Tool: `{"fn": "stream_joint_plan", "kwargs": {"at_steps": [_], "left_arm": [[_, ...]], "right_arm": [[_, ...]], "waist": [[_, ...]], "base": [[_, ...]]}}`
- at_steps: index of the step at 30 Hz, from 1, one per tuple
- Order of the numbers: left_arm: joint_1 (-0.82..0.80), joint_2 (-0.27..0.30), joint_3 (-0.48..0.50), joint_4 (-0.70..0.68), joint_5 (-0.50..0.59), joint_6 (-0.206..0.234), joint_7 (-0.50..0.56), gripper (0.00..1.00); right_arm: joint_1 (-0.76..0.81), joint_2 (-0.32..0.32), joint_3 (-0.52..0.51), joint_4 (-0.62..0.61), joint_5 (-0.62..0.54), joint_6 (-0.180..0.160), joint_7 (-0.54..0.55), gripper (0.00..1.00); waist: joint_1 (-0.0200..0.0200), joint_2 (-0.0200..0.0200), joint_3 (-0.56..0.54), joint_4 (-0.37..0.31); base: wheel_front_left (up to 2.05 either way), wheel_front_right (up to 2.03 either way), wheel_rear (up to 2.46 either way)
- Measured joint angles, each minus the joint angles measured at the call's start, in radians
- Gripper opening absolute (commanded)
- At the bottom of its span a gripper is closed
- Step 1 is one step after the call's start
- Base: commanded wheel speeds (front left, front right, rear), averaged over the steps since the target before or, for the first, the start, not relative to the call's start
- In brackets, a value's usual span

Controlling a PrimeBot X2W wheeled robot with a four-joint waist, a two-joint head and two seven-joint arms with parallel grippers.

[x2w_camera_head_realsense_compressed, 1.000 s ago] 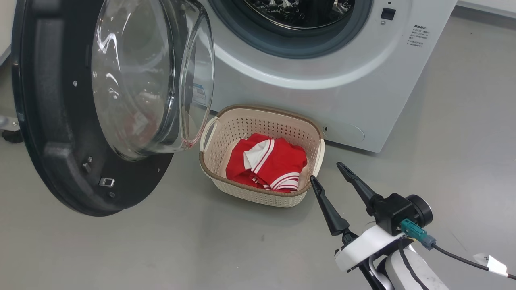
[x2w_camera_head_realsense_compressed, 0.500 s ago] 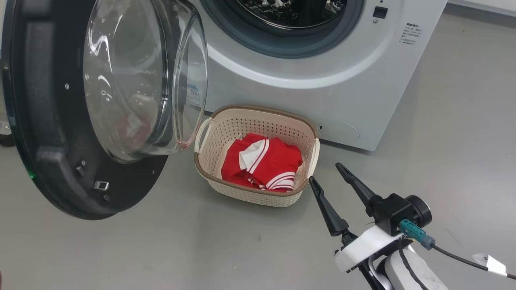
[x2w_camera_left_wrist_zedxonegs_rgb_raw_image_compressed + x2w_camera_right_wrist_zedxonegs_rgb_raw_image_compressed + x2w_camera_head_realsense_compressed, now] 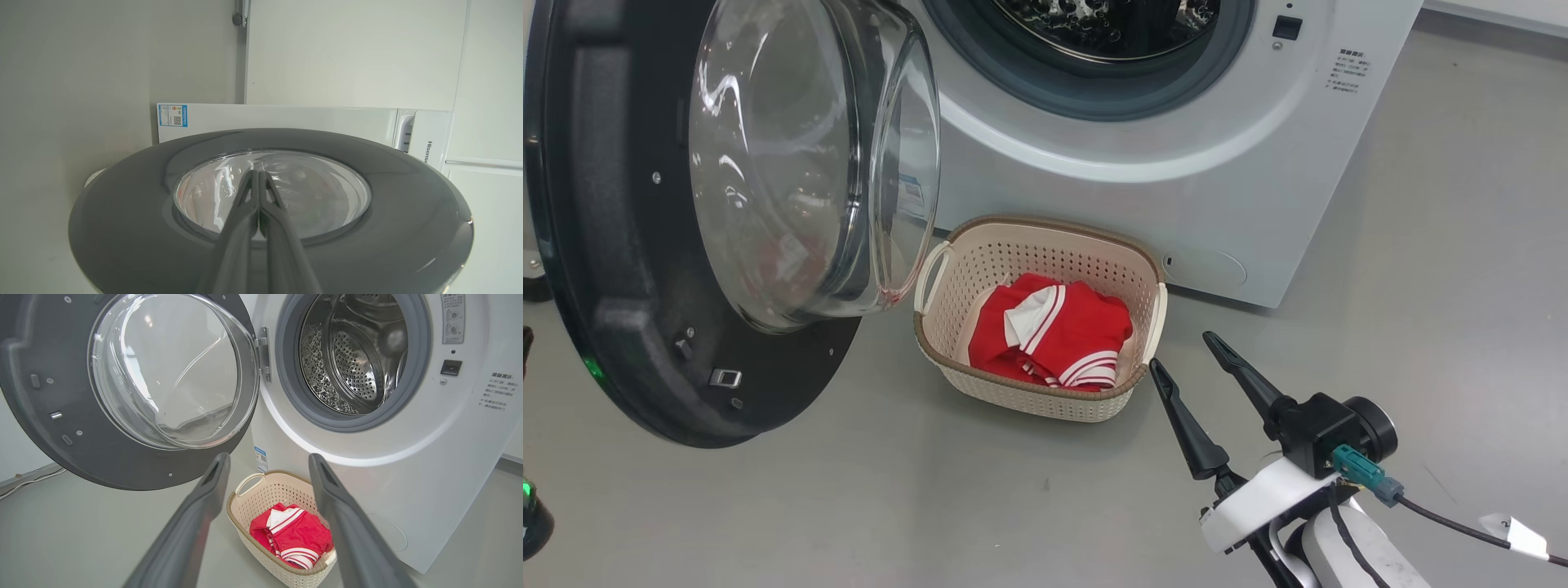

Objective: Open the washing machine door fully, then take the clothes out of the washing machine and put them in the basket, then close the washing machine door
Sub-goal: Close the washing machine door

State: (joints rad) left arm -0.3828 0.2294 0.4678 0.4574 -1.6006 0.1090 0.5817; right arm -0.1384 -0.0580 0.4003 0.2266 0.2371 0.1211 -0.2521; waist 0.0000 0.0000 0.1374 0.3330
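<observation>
The washing machine (image 3: 1176, 188) stands with its steel drum (image 3: 351, 355) showing no clothes. The washing machine door (image 3: 605, 245) hangs wide open on the left, its glass bowl (image 3: 792, 163) bulging toward me. The basket (image 3: 1045, 224) sits on the floor before the machine with the red clothes (image 3: 1054, 331) lying in it. My right gripper (image 3: 1183, 349) hovers open and empty just right of the basket, fingers (image 3: 220, 469) framing it. My left gripper (image 3: 258, 173) is shut on nothing, pointing at the door's glossy outer face (image 3: 122, 228); contact cannot be told.
Grey floor (image 3: 1462, 245) spreads to the right of the machine and in front of the basket. A cable (image 3: 1445, 523) trails from my right wrist. A dark part with a green light (image 3: 529, 510) sits at the head view's left edge. White wall panels (image 3: 351, 53) rise behind the machine.
The head camera has turned a little, sliding the whole scene left. A dark part with a green light has come in at the left edge. The right gripper stays put.
</observation>
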Motion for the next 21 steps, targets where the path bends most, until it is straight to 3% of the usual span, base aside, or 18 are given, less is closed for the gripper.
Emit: {"fn": "stream_joint_plan", "kwargs": {"at_steps": [21], "left_arm": [[0.015,-0.025,-0.075,-0.025,-0.063,0.01,0.221,0.0]], "right_arm": [[0.0,0.0,0.015,0.008,0.0,0.0,0.0,1.0]], "waist": [[0.0,0.0,-0.019,-0.003]], "base": [[0.0,0.0,0.0]]}}
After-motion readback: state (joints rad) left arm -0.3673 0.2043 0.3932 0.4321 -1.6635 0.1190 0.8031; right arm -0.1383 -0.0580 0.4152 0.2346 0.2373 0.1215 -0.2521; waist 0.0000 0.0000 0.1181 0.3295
